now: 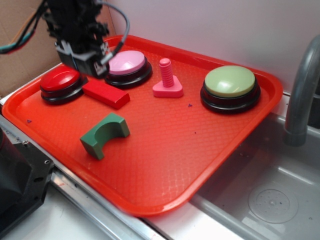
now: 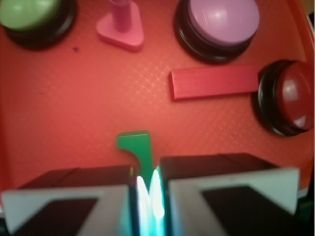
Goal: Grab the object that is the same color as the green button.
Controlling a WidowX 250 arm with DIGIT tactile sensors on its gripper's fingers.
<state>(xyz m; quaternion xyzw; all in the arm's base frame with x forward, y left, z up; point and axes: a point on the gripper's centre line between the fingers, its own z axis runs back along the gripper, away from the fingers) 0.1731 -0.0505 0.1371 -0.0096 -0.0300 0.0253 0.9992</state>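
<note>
The object, a small dark green block (image 1: 105,135) with an arch cut-out, lies on the red tray (image 1: 200,150) near its front left. In the wrist view only part of the green block (image 2: 135,147) shows beyond the jaws. The green button (image 1: 230,87), a pale green dome on a black base, stands at the tray's far right; in the wrist view the green button (image 2: 29,14) sits top left. My gripper (image 1: 92,67) hangs high above the block. The gripper (image 2: 147,196) is shut, with only a thin slit between its jaws and nothing held.
A red-domed button (image 1: 61,84), a pink-domed button (image 1: 127,66), a flat red block (image 1: 106,93) and a pink bolt on a triangular base (image 1: 167,80) stand along the tray's back. A sink basin (image 1: 270,200) and a grey faucet pipe (image 1: 302,90) lie to the right.
</note>
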